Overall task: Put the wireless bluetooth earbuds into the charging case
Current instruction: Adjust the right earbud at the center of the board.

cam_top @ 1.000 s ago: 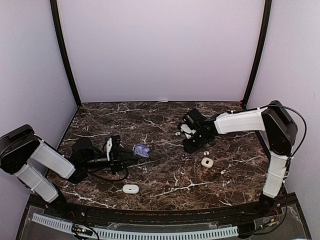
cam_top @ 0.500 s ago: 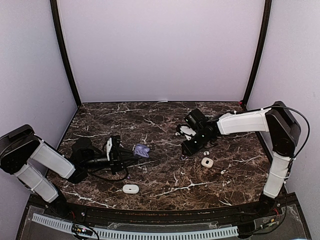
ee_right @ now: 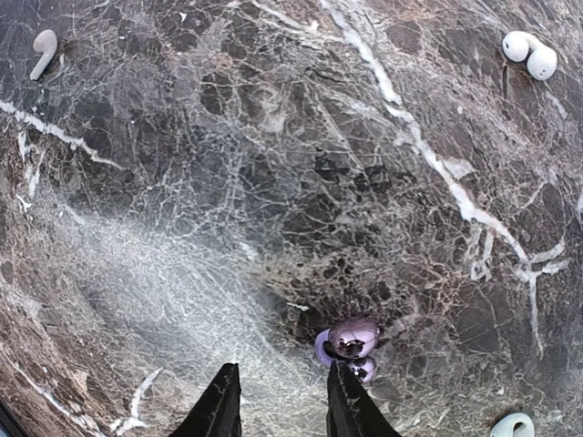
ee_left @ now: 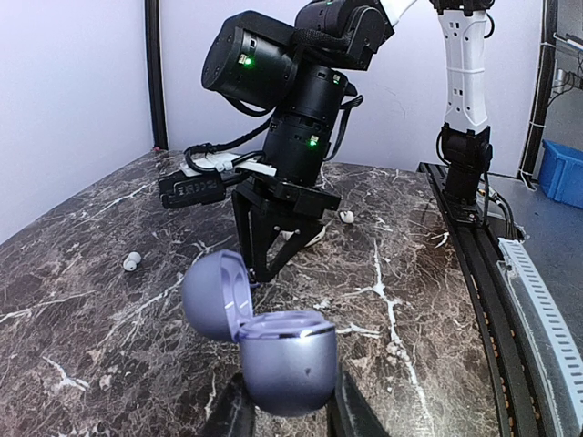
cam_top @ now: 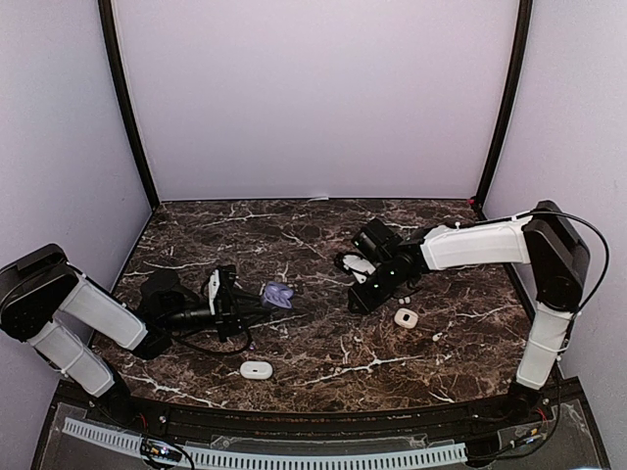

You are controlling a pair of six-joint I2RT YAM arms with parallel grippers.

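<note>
The lavender earbud (ee_right: pixel 352 339) looks light and slick, likely needing a centred pinch across its rounded body from the parted, empty right pincer (ee_right: pixel 282 375); the left pincer (ee_left: pixel 287 410) clamps the lavender case (ee_left: pixel 282 360).

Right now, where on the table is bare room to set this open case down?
Bare: the back-left stretch of the dark marble table, and the front middle between the closed white oval case and the white dark-centred piece. Crowded: around the right tool, with lavender earbuds and white earbuds.
</note>
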